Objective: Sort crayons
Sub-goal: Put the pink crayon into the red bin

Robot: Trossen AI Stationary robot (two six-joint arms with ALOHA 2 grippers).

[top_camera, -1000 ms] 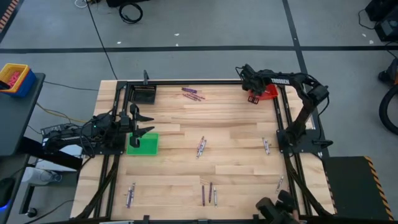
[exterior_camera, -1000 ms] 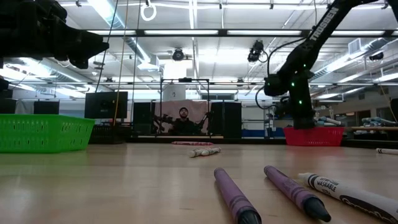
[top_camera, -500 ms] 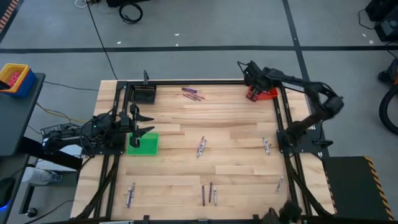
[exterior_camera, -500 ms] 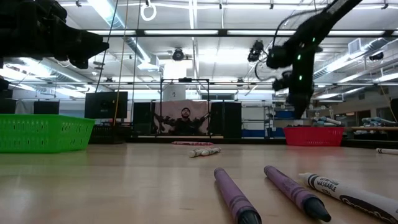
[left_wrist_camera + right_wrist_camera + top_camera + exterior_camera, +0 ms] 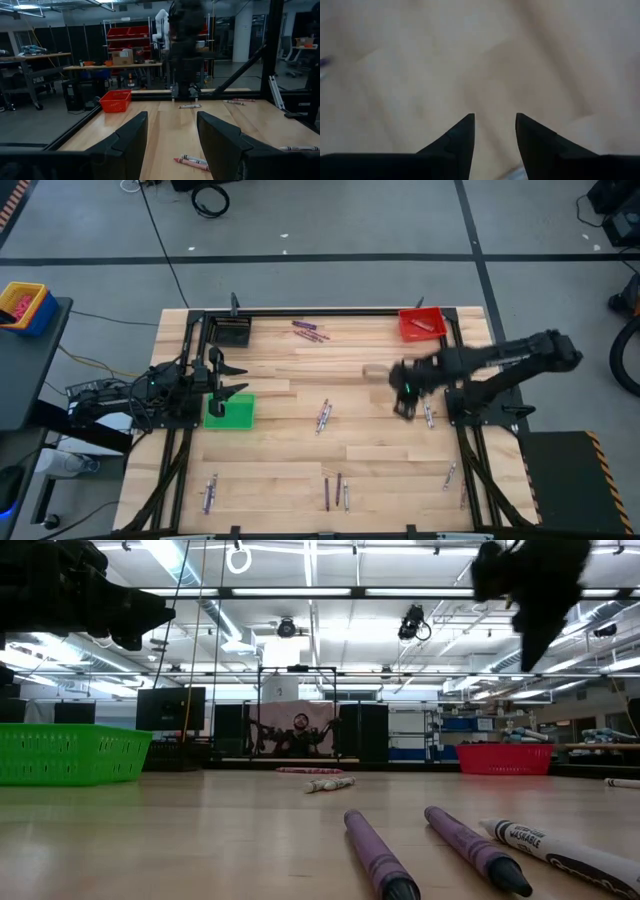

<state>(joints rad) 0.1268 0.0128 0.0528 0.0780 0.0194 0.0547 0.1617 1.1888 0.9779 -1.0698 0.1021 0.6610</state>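
Right gripper point(image 5: 402, 390) over bare wood point(image 5: 420, 60) near the table's right side, fingers point(image 5: 457, 137) parted, nothing between them, just beside a pair of crayons point(image 5: 427, 415). Left gripper point(image 5: 222, 375) parked at the left edge above the green bin point(image 5: 230, 411), fingers point(image 5: 130, 137) spread and empty. Red bin point(image 5: 420, 323) at the far right corner with crayons inside. More crayons scattered: purple ones point(image 5: 310, 330) near the far edge, a pair point(image 5: 322, 417) mid-table, several point(image 5: 336, 491) along the near edge, another group point(image 5: 210, 493) at the near left.
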